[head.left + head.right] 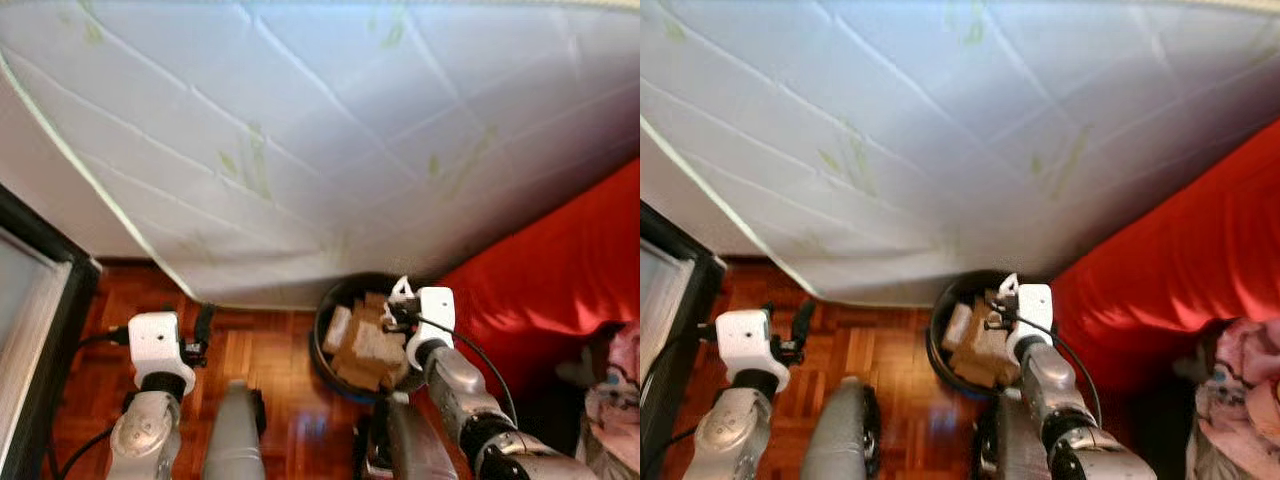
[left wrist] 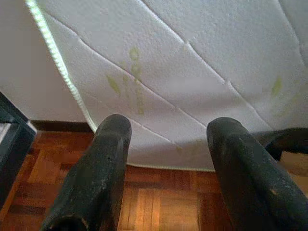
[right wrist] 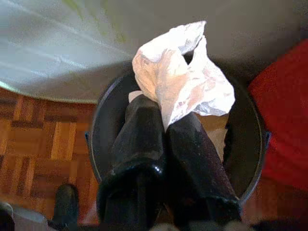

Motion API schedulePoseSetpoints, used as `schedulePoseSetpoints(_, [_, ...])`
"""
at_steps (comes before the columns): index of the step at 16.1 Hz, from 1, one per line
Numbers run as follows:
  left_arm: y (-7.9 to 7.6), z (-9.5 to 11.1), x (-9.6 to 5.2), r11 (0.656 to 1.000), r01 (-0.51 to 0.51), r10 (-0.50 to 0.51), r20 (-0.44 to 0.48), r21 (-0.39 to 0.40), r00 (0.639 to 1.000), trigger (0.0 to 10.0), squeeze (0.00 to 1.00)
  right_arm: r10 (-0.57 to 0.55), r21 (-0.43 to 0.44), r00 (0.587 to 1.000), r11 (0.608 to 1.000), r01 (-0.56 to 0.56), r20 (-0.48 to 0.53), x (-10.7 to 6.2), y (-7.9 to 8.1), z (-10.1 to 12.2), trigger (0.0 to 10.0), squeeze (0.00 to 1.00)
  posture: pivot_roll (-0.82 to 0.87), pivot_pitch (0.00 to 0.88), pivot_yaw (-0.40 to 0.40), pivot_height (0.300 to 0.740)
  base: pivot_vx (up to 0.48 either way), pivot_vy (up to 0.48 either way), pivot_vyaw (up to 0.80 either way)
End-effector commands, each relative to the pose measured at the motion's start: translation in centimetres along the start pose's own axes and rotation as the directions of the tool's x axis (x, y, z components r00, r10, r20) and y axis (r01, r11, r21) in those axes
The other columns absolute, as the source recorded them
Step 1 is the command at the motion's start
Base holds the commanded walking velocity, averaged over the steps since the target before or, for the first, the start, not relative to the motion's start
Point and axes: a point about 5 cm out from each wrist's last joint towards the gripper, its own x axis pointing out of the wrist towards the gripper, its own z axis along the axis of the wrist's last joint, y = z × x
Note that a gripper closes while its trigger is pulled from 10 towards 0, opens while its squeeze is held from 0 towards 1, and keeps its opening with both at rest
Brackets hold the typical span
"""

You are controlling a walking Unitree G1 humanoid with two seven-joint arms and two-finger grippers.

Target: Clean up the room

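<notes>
- Two grippers show near the black bin (image 1: 330, 330), which stands on the parquet floor (image 1: 265, 350) at the foot of the white quilted mattress (image 1: 300, 130).
- Right gripper (image 3: 166, 120) hangs directly over the bin, its fingers pressed together on a crumpled white paper (image 3: 185, 79).
- Bin holds brown cardboard pieces (image 1: 365, 345).
- Left gripper (image 2: 166, 159) hovers over the floor beside the bin, fingers apart, holding nothing.
- Red sofa (image 1: 560, 270) sits just beside the bin, on the side away from the left gripper.
</notes>
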Motion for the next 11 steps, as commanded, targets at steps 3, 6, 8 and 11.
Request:
schedulePoseSetpoints(3, [-0.3,0.8,-1.5,1.0,-0.005,0.005,-0.024,0.0,1.0,10.0,0.0,-0.011,0.002,0.996,1.0,0.011,-0.086,-0.3,0.2,-1.6,10.0,0.0,0.23,0.516,-0.051,0.65,0.0,0.0,0.0])
schedulePoseSetpoints(6, [-0.5,0.9,-2.4,1.0,-0.008,0.007,-0.046,-0.004,0.999,10.0,0.0,-0.012,0.003,0.994,1.0,0.012,-0.107,-0.3,0.3,-1.9,10.0,0.0,0.24,0.544,-0.054,0.65,0.0,0.0,0.0])
schedulePoseSetpoints(8, [-0.6,1.0,-2.8,1.0,-0.01,0.01,-0.058,-0.007,0.998,10.0,0.0,-0.007,0.004,0.994,1.0,0.008,-0.112,-0.2,0.5,-1.9,10.0,0.0,0.24,0.554,-0.056,0.65,0.0,0.0,0.0])
schedulePoseSetpoints(11, [-0.5,1.3,-3.4,1.0,-0.018,0.017,-0.077,-0.008,0.997,10.0,0.0,-0.001,0.005,0.993,1.0,0.002,-0.118,-0.2,0.7,-2.0,10.0,1.0,0.25,0.564,-0.055,0.65,0.0,0.0,0.0])
